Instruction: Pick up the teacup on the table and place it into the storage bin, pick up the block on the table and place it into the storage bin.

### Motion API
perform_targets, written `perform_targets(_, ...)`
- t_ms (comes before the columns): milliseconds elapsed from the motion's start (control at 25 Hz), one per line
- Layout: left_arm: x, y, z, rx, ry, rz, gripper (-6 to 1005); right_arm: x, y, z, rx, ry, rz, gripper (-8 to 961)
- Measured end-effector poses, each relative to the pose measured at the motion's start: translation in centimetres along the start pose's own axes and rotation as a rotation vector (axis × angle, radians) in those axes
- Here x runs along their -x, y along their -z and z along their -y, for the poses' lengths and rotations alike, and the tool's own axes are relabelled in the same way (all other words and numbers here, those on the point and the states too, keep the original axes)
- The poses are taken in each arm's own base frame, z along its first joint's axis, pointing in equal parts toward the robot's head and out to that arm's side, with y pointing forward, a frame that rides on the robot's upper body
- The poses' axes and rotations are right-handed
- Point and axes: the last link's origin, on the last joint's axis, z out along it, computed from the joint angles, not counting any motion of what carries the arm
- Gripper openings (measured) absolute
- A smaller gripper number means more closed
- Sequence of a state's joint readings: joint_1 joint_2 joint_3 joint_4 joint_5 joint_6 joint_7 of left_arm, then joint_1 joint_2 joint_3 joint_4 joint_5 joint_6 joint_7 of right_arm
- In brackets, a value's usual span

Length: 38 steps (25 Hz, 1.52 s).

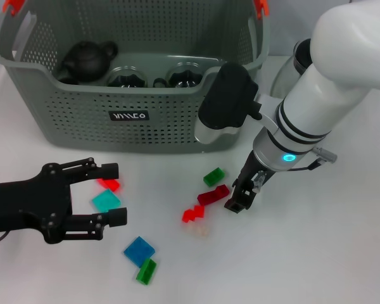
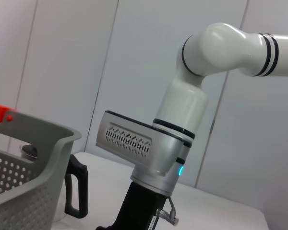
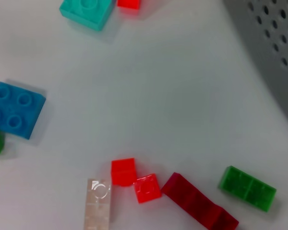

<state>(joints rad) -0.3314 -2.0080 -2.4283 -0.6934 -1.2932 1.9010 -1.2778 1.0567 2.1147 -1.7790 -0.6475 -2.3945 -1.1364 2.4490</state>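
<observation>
We see the storage bin [image 1: 82,120] at the back of the white table [image 1: 316,253], holding one dark teapot [image 1: 87,59] and two dark cups [image 1: 128,77] side by side. In front of it we count nine blocks: a bright red one [image 1: 108,184] touching a teal one [image 1: 107,200], a blue one [image 1: 139,250] touching a green one [image 1: 146,272], a second green one [image 1: 213,176], a dark red bar [image 1: 213,195], two small red pieces [image 1: 192,213] and a pale clear piece [image 1: 201,230].

The left gripper [image 1: 114,194] hovers well above the table with its fingers spread wide above the bright red and teal blocks, holding nothing. The right gripper [image 1: 239,196] points down just beside the dark red bar; we cannot tell how far its fingers are parted.

Only the right wrist view shows the studs on the blue block [image 3: 14,109]. Only the left wrist view shows the right arm [image 2: 182,120] against grey wall panels [image 2: 62,57], beside the bin's corner [image 2: 33,163].
</observation>
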Motion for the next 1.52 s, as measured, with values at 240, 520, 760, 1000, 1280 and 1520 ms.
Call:
perform_targets(240,0.1,0.0,0.1,-0.009,0.001,0.002,855,0.1,0.5,0.2,0.003,-0.023,0.010,463)
perform_targets(520,0.0,0.2,0.1,-0.008,0.001,0.005,855,0.3,2.4,-0.1,0.051,-0.040,0.027,436)
perform_targets(760,0.1,0.4,0.0,-0.008,0.006,0.006,854,0.9,8.2,-0.7,0.111,-0.036,0.134,436)
perform_targets(1000,0.0,0.3,0.1,-0.006,0.002,0.006,854,4.0,13.9,0.0,0.051,-0.001,0.328,437)
perform_targets(1280,-0.2,0.1,0.2,0.001,-0.007,0.008,855,7.8,15.6,4.1,-0.154,-0.064,0.532,437)
perform_targets(1520,-0.2,-0.1,0.3,0.003,-0.011,0.012,854,8.7,13.6,7.5,-0.257,-0.139,0.527,436)
